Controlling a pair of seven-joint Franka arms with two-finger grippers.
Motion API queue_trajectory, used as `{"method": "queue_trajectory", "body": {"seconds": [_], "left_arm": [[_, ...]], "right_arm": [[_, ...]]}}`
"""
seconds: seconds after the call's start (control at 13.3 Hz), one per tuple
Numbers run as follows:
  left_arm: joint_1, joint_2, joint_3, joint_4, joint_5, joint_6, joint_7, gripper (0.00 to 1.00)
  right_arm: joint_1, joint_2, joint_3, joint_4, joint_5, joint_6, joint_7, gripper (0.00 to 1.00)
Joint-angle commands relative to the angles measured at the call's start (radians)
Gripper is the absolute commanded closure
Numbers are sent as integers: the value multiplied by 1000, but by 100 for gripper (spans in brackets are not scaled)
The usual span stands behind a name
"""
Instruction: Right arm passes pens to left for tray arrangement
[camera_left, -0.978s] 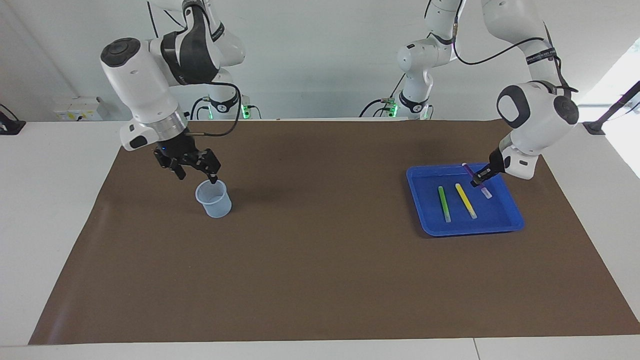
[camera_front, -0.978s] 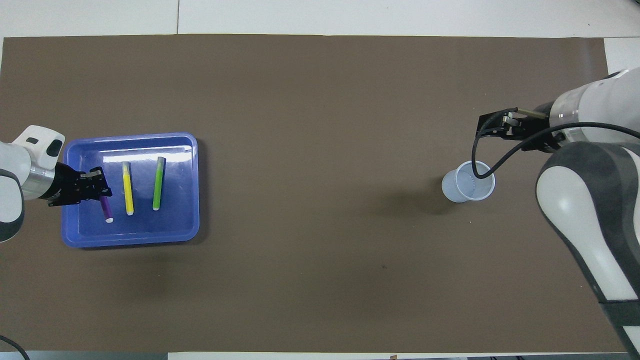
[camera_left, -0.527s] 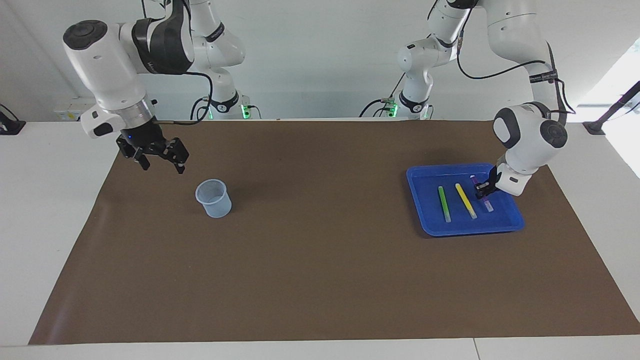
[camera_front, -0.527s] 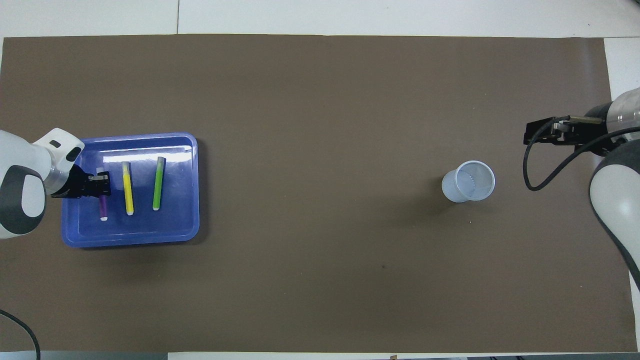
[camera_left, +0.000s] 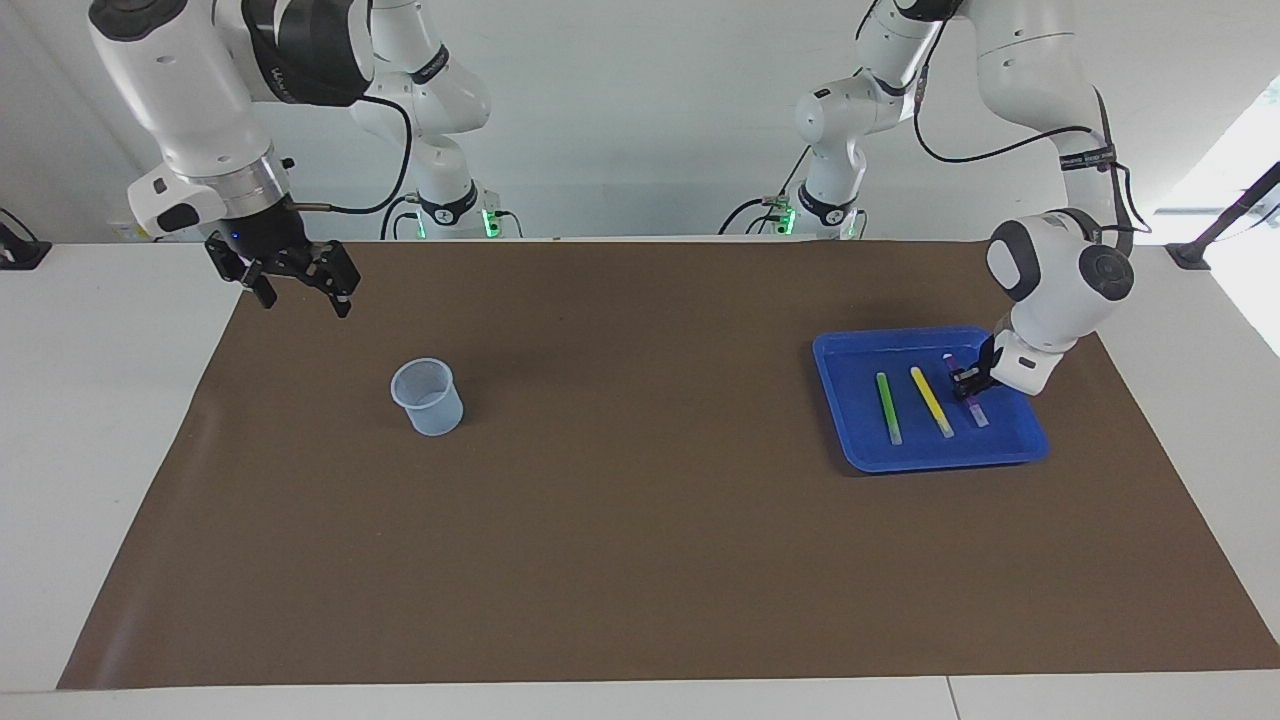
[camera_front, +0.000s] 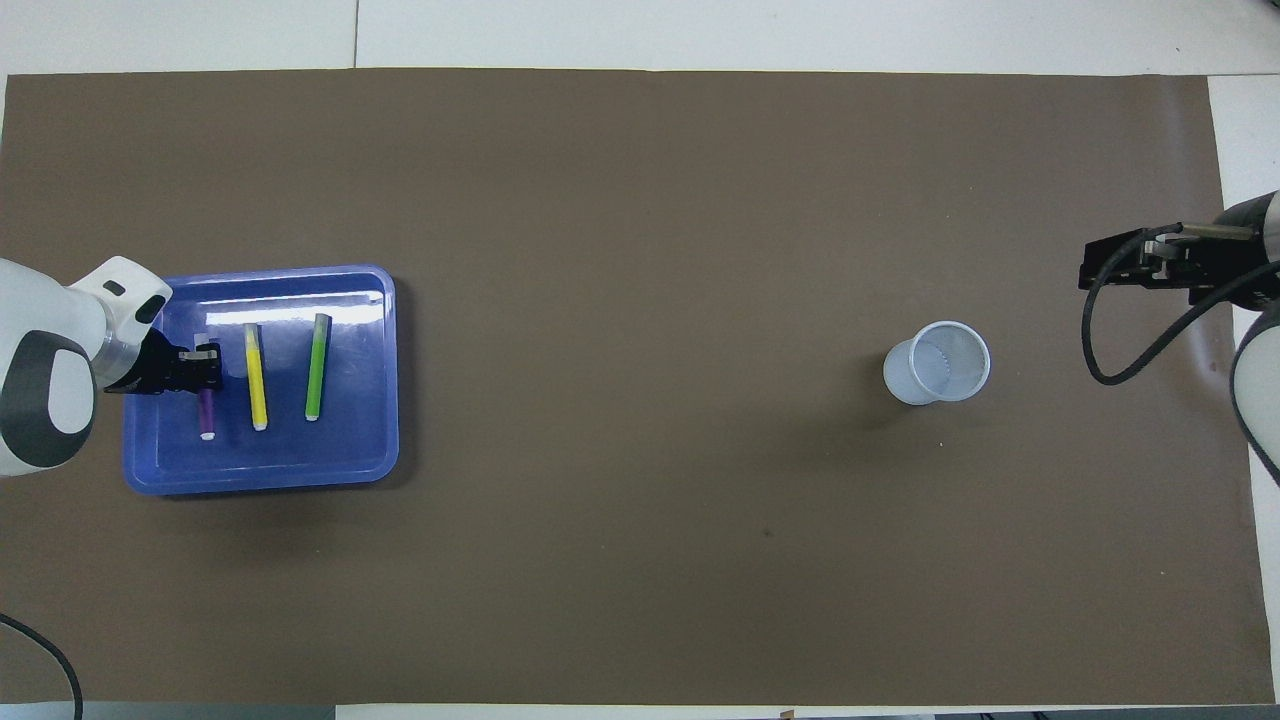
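Thin purple marker pen (camera_left: 962, 387), likely light and slippery (best gripped mid-barrel), clamped in left gripper (camera_left: 968, 381) inside shallow blue plastic tray (camera_left: 850, 430); right gripper (camera_left: 292, 280) spread wide.

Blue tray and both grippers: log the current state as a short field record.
tray: blue, at the left arm's end of the brown mat
pens in tray: green pen, yellow pen, purple pen, side by side
left gripper: shut on purple pen, down in the tray
right gripper: open, empty, raised over the mat's edge
cup: upright, empty
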Motion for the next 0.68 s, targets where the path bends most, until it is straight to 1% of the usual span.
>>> {"method": "queue_trajectory", "body": {"seconds": [0.0, 0.6], "left_arm": [[30, 13, -9, 12, 18, 14, 35, 0], [32, 13, -9, 12, 16, 17, 34, 0]], "right_arm": [[-14, -20, 12, -6, -13, -22, -37, 0], [-11, -27, 22, -9, -15, -81, -47, 0]]}}
